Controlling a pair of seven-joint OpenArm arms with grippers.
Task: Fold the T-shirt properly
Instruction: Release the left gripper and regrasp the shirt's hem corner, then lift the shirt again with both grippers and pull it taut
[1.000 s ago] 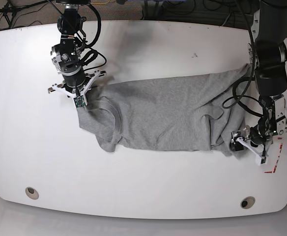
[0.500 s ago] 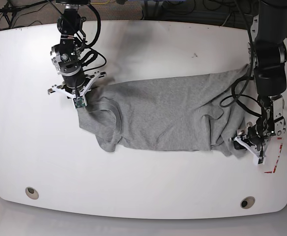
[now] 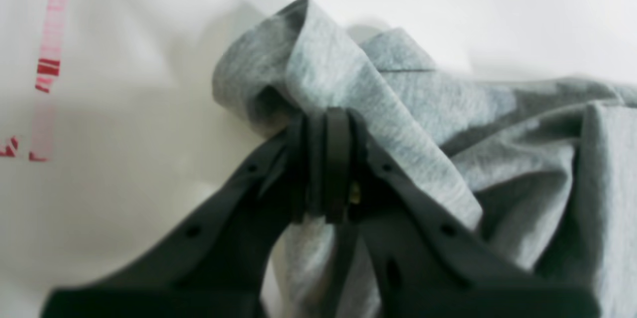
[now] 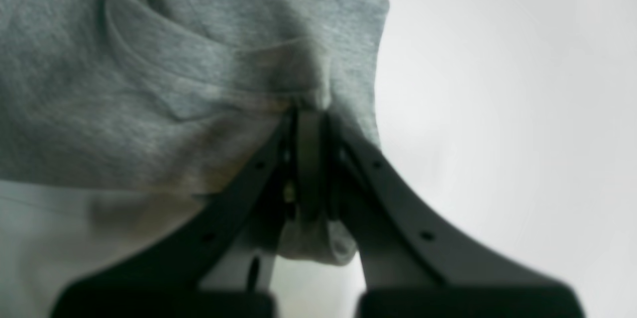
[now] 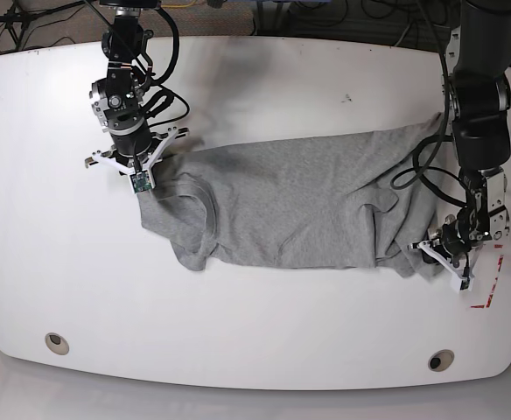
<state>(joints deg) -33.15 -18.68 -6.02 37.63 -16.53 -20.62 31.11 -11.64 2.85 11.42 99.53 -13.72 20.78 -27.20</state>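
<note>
Since a second ago, the left gripper (image 5: 445, 260), at the right of the base view, is no longer gaping beside the cloth: its jaws are now closing onto the shirt's bunched corner. Left to right: the right gripper (image 5: 138, 175) is clenching a fold of the T-shirt (image 5: 290, 210) beside the neckline (image 5: 205, 213), unchanged in place. The shirt is lying crumpled across the middle of the white table (image 5: 255, 324), collar end at the left, hem end rumpled at the right. In the left wrist view, the left gripper (image 3: 328, 124) is pinching a raised roll of grey cloth (image 3: 348, 74), with red tape marks (image 3: 47, 66) on the table just beyond. In the right wrist view, the fingers (image 4: 308, 159) are gripping fabric beneath the collar.
</note>
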